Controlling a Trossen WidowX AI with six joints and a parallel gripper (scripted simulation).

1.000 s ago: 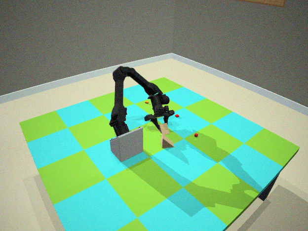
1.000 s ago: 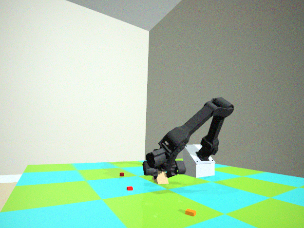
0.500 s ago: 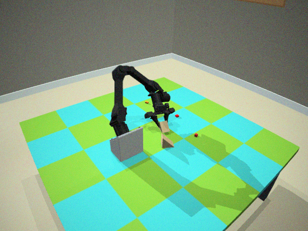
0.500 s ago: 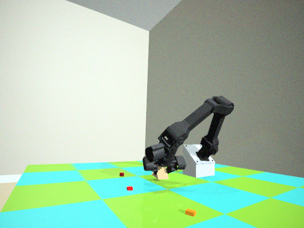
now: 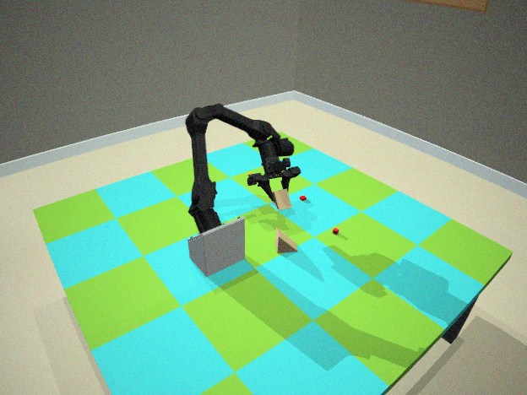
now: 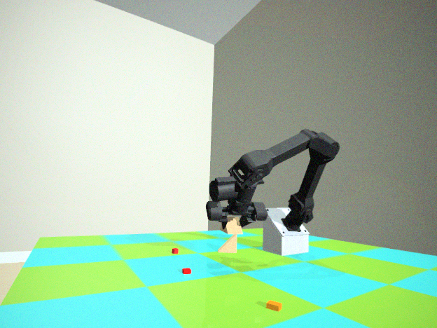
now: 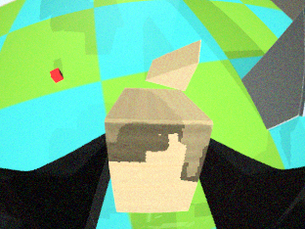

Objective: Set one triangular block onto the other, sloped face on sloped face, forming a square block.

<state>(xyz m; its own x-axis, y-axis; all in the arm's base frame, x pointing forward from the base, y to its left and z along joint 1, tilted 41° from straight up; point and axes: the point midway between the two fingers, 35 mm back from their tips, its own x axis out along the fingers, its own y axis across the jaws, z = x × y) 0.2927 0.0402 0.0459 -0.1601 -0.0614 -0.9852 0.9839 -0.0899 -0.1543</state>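
- The gripper (image 5: 276,186) is clamped on one tan triangular block (image 5: 283,199), its dark fingers pressing the block's two opposite sides.
- This held block hangs in the air above the checkered table (image 5: 127,297); it touches nothing else.
- In the wrist view the held block (image 7: 156,158) fills the centre: pale wood colour, a broad flat face toward the camera, a grey shadow patch across its upper half.
- The second triangular block (image 5: 285,242) rests on the table, on a green square beside a blue one, near the grey base box (image 5: 219,251) of the arm.
- It is the same tan colour, a wedge with one upright face and one sloped face.
- From the exterior view the held block (image 6: 233,226) is just above the resting one (image 6: 228,245), the two apart.
- Two small red cubes (image 5: 302,197) (image 5: 335,230) lie on the table to the left of the blocks in the exterior view; an orange piece (image 6: 274,305) lies well apart, near the front edge.
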